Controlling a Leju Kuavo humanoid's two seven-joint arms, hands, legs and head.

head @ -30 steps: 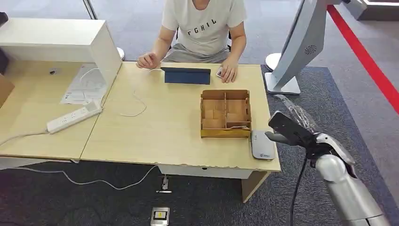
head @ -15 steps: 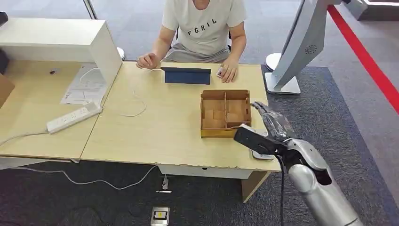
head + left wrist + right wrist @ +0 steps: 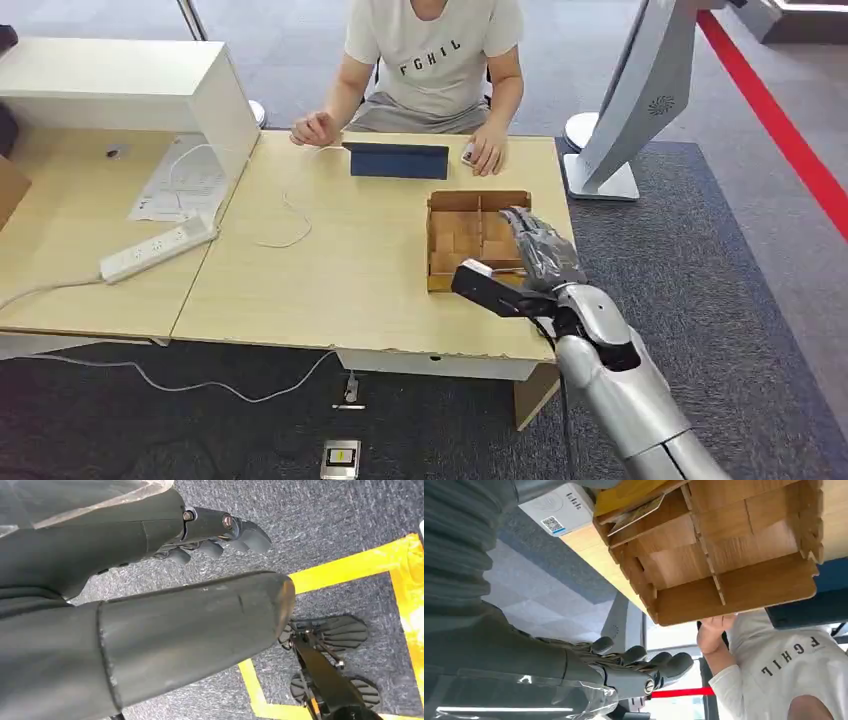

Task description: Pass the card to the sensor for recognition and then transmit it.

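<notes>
A: Far left of the head view?
B: White power strip [image 3: 157,248] on the side desk, papers [image 3: 180,181] above it, white cable [image 3: 285,222] looping onto the main table [image 3: 330,270].
A: Top centre?
B: Person [image 3: 432,62] seated behind a dark blue tablet [image 3: 397,160], both hands on the table edge.
A: The card?
B: Card [image 3: 636,515] lies tilted in the corner slot of the wooden box [image 3: 461,235] nearest the white reader [image 3: 558,514], just beside that reader.
A: Right hand?
B: Right hand [image 3: 540,250] hovers over the box's right side, fingers [image 3: 644,658] apart, holding nothing.
A: Left hand?
B: Left hand [image 3: 215,530] hangs over carpet, fingers slightly curled, empty.
</notes>
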